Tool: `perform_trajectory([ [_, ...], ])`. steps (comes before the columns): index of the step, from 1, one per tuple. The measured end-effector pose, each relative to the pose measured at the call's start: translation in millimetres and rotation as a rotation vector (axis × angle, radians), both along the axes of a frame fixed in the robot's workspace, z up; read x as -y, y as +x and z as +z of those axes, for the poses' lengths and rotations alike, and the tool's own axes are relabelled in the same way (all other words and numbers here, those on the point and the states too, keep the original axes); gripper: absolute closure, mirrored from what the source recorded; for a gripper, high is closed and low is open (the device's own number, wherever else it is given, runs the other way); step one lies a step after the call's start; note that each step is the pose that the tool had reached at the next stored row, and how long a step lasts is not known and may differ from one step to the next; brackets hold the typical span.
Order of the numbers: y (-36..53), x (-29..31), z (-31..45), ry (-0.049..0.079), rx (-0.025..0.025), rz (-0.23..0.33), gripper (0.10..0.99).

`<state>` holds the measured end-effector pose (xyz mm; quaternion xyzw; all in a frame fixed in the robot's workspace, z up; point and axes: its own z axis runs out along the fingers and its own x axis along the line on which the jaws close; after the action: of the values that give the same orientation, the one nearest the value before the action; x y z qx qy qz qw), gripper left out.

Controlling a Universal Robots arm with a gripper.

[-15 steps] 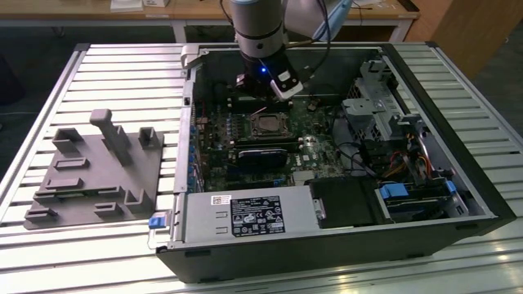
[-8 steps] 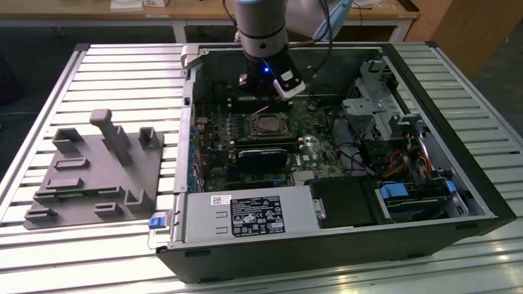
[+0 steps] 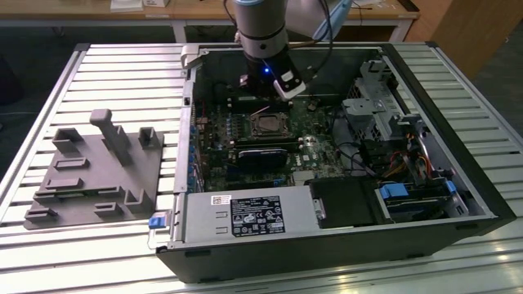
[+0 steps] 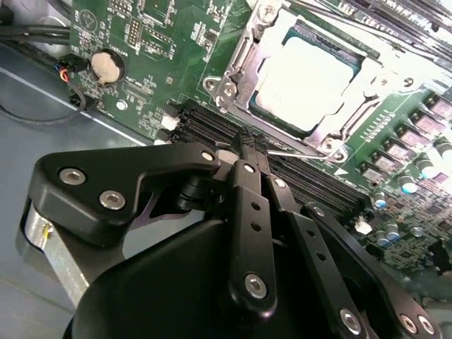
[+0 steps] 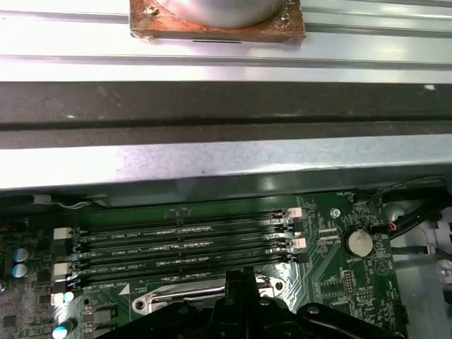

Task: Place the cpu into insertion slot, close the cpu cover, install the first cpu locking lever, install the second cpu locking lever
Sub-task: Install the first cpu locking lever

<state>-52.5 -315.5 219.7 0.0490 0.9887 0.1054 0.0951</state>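
Slatted table | one cpu seated | four memory slots | gripper jaws pressed together

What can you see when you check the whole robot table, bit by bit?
Surface: slatted metal table carrying an open computer case.
Job's things: chip sits in the green board; silvery frame lies flat around it.
Clutter: grey plastic holder on the table, at the exterior view's left of the case.
Hand: hand is shut, fingers together, close beside the frame's edge.
Cables: coloured wires inside the case; black cable hanging by the arm.
Surroundings: wooden bench behind the table.
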Motion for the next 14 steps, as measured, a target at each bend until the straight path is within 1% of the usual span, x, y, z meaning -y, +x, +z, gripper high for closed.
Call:
perform_trajectory([
  [2, 0.0, 0.0, -1.1, -0.001, 0.0108, -0.01, 0.98],
  [3, 0.0, 0.0, -1.6, -0.002, 0.0151, -0.015, 0.98],
  [4, 0.0, -0.1, -2.1, -0.003, 0.0174, -0.018, 0.98],
  [5, 0.0, -0.5, -2.7, -0.005, 0.0185, -0.021, 0.98],
  [7, 0.0, -1.8, -4.1, -0.008, 0.0191, -0.027, 0.98],
  [11, 0.0, -4.1, -6.5, -0.012, 0.0191, -0.042, 0.98],
  [14, -0.1, -5.9, -7.9, -0.014, 0.019, -0.056, 0.98],
])
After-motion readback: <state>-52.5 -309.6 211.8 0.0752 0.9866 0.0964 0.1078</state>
